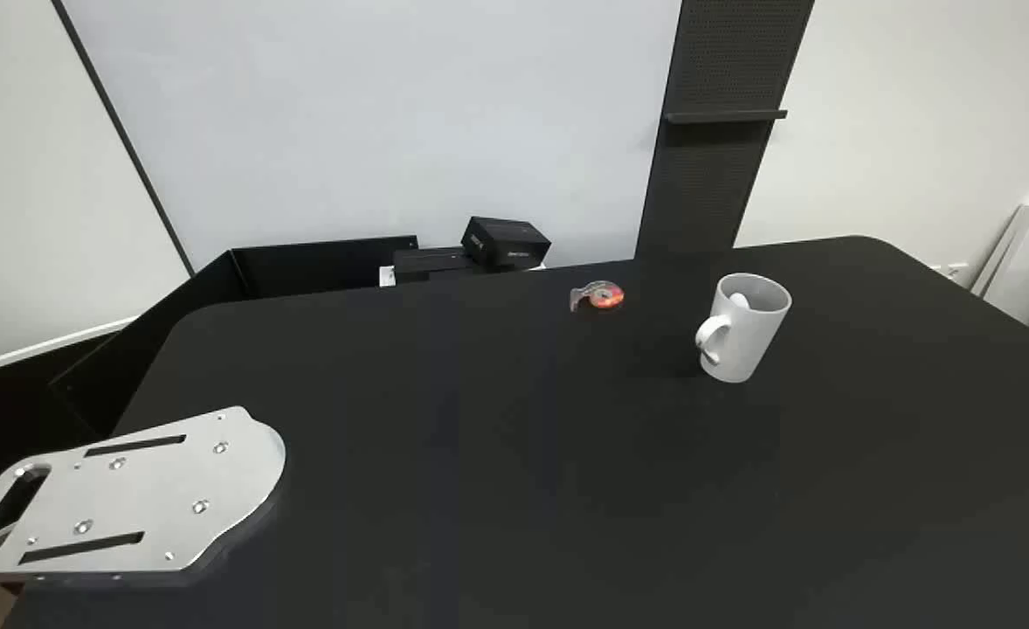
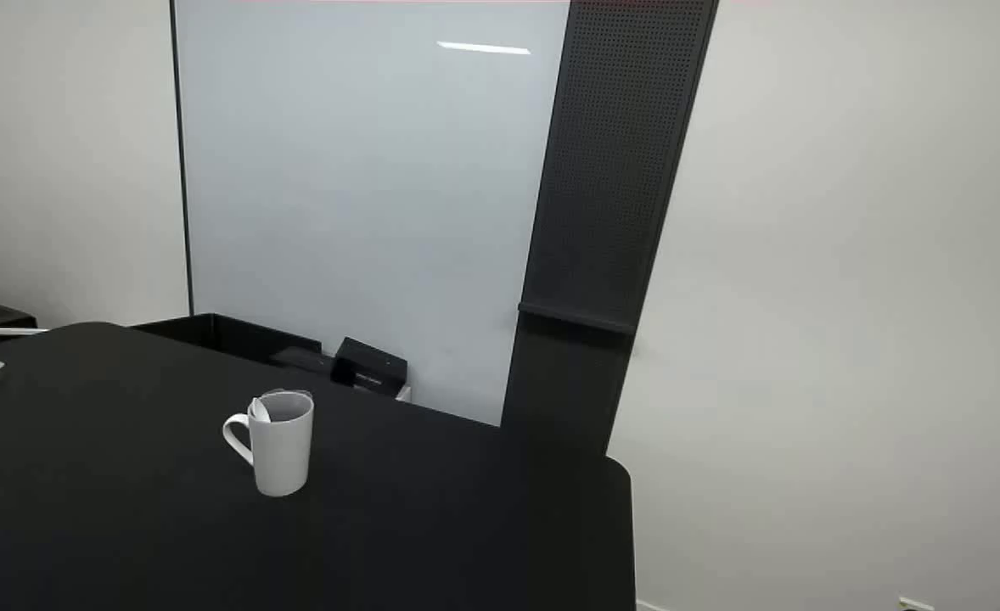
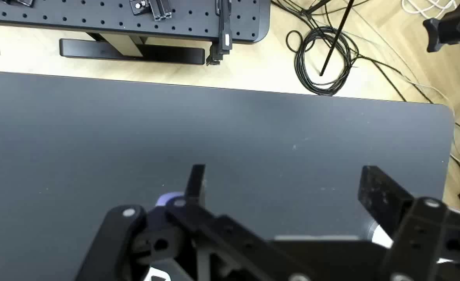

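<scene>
Two fingers (image 3: 384,199) are spread wide, nothing gripped; the mug (image 1: 746,341), stood upright on the table (image 1: 479,454), is judged rigid, slippery and breakable, best grasped at its handle (image 1: 710,328)

Soft light, white glare streak (image 2: 483,48) on the glossy panel (image 2: 364,195) in an exterior view.

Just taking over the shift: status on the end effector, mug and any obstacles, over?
End effector open, holding nothing. White mug upright on black table, white item inside. Tape dispenser sits apart from mug; probably not blocking.
</scene>
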You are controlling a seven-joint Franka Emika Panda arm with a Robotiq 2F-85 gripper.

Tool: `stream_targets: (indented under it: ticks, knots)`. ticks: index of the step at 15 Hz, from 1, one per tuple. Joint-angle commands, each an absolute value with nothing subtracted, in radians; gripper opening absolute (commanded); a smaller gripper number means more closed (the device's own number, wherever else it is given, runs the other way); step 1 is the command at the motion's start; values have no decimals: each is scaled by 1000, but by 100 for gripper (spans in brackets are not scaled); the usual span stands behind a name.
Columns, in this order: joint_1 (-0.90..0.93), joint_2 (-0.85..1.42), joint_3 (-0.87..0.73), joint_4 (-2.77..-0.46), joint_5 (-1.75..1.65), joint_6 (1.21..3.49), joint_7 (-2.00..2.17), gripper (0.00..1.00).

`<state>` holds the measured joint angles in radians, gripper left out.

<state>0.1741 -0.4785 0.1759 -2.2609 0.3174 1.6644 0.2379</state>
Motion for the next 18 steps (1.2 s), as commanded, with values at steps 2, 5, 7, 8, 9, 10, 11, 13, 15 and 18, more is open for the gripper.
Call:
stream_targets:
  ticks: [2, 5, 7, 8, 9, 10, 11, 13, 15, 18]
  knots:
    - [163, -479, 184, -2259, 321, 1663, 235, 100]
    - [163, -479, 184, -2259, 321, 1663, 235, 100]
    - [163, -479, 184, -2259, 321, 1663, 235, 100]
    - [163, -479, 184, -2259, 321, 1663, 235, 100]
    - [163, -479, 184, -2259, 321, 1663, 235, 100]
    - [162, -475, 183, -2258, 312, 1661, 227, 100]
    - [159, -473, 182, -2260, 301, 1668, 218, 100]
    - [148, -461, 177, -2262, 273, 1682, 196, 100]
    - [135, -443, 171, -2266, 233, 1708, 165, 100]
    - [119, -393, 148, -2263, 185, 1761, 88, 100]
